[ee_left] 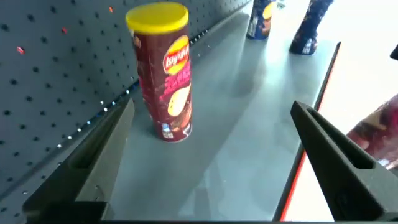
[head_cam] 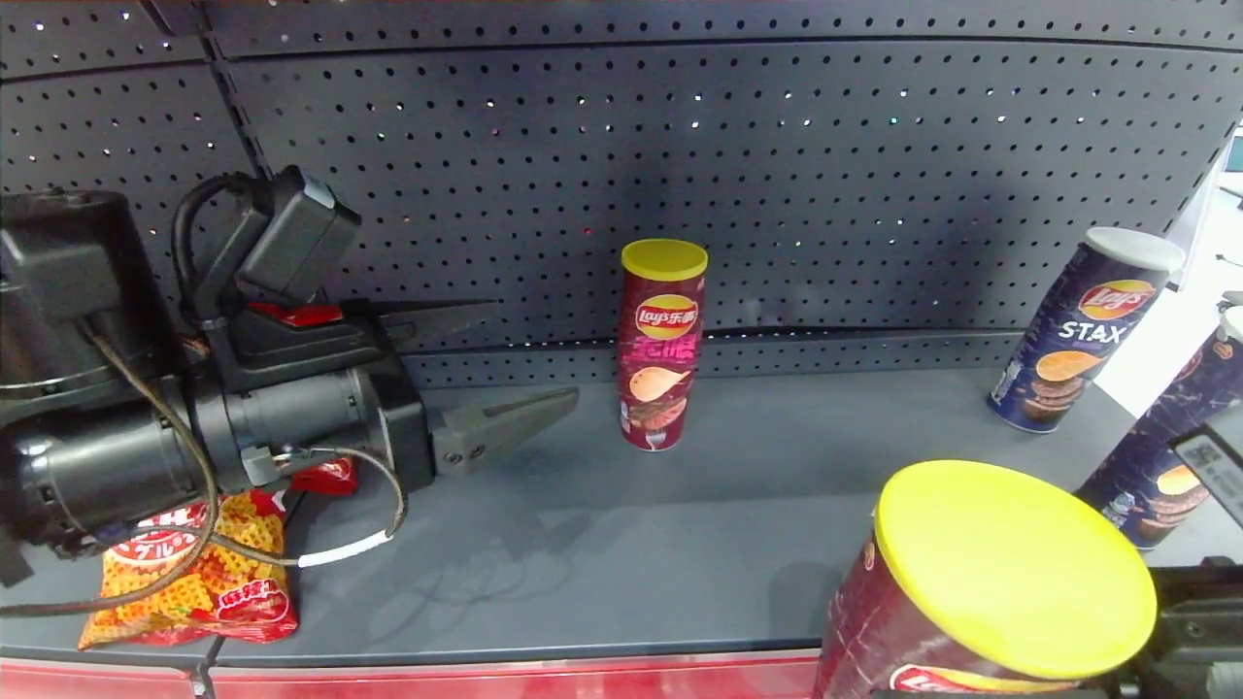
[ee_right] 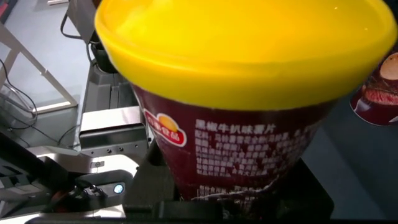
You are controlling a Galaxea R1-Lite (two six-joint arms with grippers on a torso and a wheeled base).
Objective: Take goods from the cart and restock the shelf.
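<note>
My right pincer (ee_right: 236, 198) grips a maroon crisp tube with yellow plastic lid (head_cam: 1010, 563) at the grey metal shelf (head_cam: 680, 524) front, not yet placed. My left pincer (head_cam: 534, 351) hangs open, empty, near a second maroon yellow-lidded tube (head_cam: 662, 349) standing upright. One shelved, I judge; one in hand.

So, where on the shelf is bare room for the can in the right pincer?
For the held can, the widest bare patch is shelf floor between the standing red can and the blue cans. The strip before the red can is bare too. Crowded left: the open left pincer and snack bag.
</note>
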